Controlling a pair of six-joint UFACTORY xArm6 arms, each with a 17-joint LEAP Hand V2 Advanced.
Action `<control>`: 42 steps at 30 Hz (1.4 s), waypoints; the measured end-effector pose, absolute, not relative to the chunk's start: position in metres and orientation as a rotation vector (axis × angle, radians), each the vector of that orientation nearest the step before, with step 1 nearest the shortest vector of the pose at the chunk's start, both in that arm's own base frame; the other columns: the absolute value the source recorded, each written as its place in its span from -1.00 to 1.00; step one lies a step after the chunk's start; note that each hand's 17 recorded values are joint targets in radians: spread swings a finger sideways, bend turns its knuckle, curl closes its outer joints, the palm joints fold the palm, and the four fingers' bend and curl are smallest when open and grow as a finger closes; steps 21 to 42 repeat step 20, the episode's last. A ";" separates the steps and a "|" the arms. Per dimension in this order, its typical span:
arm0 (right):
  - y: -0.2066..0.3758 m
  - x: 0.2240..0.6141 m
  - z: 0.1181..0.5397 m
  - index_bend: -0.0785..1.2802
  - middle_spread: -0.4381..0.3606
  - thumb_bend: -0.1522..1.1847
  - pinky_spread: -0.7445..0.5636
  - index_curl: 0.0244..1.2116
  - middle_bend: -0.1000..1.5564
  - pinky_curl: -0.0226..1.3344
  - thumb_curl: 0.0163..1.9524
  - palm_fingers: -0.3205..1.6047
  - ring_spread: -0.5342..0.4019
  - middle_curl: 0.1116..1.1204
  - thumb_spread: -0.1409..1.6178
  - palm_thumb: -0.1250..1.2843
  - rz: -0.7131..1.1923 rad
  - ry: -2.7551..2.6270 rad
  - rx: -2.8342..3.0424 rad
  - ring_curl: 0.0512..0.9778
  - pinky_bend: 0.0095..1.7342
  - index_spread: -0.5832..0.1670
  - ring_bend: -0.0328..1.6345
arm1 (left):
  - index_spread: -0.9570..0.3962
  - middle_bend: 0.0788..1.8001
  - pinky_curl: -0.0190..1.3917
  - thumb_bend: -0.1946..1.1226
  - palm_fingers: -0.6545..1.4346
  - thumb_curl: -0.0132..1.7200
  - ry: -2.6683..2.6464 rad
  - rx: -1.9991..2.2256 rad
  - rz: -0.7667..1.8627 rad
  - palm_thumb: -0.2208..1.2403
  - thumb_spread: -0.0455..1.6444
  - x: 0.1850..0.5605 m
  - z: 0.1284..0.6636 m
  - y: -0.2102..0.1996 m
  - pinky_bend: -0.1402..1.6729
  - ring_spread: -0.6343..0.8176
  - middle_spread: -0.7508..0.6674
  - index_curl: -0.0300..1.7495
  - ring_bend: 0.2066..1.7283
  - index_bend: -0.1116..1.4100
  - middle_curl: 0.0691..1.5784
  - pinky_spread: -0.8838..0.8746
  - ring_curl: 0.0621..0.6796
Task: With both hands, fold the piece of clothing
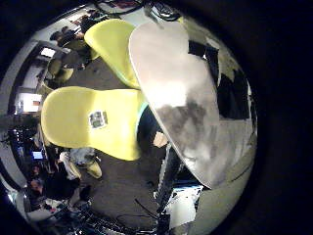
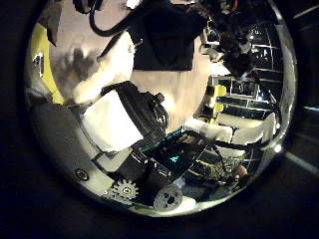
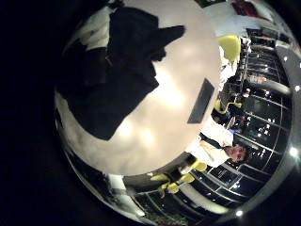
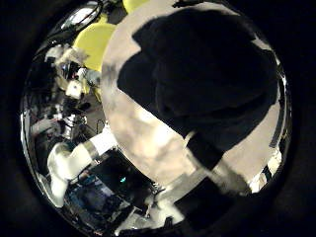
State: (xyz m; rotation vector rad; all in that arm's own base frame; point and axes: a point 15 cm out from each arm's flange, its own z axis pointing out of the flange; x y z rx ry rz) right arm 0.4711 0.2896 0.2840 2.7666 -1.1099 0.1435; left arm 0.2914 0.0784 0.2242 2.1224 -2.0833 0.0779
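Dark garment point(image 3: 118, 71) lies spread on the round table point(image 3: 165, 127), covering most of one side, reaching toward the table edge; also seen in the right thumb-side view point(image 4: 212, 69). Left hand point(image 2: 130, 119) partly shows, finger state can't be told. Right hand: fingers not visible, can't tell.

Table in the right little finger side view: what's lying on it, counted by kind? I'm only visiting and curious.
Garment: 1
Flat rectangular piece: 1
Total: 2 things on the table
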 end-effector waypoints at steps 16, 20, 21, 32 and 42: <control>0.124 0.430 0.394 -0.62 0.12 -0.78 0.74 -0.48 -0.48 -0.08 -0.47 -0.60 0.44 -0.47 0.41 0.26 -0.019 -1.362 2.687 -0.40 -0.21 -0.47 -0.07 | -0.34 -0.27 0.01 -0.73 0.31 -0.51 -2.081 2.101 -0.002 -0.04 0.52 0.286 0.243 0.046 -0.37 -0.77 -0.67 0.04 0.02 -0.32 0.12 -0.65 0.44; 0.080 0.391 0.377 -0.63 0.09 -0.79 0.77 -0.49 -0.48 -0.15 -0.47 -0.55 0.38 -0.48 0.46 0.29 -0.103 -1.389 2.622 -0.41 -0.26 -0.43 -0.06 | -0.34 -0.26 0.03 -0.73 0.29 -0.51 -2.084 2.086 -0.034 -0.06 0.52 0.283 0.248 0.034 -0.37 -0.76 -0.67 0.07 0.01 -0.33 0.13 -0.66 0.45; 0.080 0.391 0.377 -0.63 0.09 -0.79 0.77 -0.49 -0.48 -0.15 -0.47 -0.55 0.38 -0.48 0.46 0.29 -0.103 -1.389 2.622 -0.41 -0.26 -0.43 -0.06 | -0.34 -0.26 0.03 -0.73 0.29 -0.51 -2.084 2.086 -0.034 -0.06 0.52 0.283 0.248 0.034 -0.37 -0.76 -0.67 0.07 0.01 -0.33 0.13 -0.66 0.45; 0.080 0.391 0.377 -0.63 0.09 -0.79 0.77 -0.49 -0.48 -0.15 -0.47 -0.55 0.38 -0.48 0.46 0.29 -0.103 -1.389 2.622 -0.41 -0.26 -0.43 -0.06 | -0.34 -0.26 0.03 -0.73 0.29 -0.51 -2.084 2.086 -0.034 -0.06 0.52 0.283 0.248 0.034 -0.37 -0.76 -0.67 0.07 0.01 -0.33 0.13 -0.66 0.45; 0.080 0.391 0.377 -0.63 0.09 -0.79 0.77 -0.49 -0.48 -0.15 -0.47 -0.55 0.38 -0.48 0.46 0.29 -0.103 -1.389 2.622 -0.41 -0.26 -0.43 -0.06 | -0.34 -0.26 0.03 -0.73 0.29 -0.51 -2.084 2.086 -0.034 -0.06 0.52 0.283 0.248 0.034 -0.37 -0.76 -0.67 0.07 0.01 -0.33 0.13 -0.66 0.45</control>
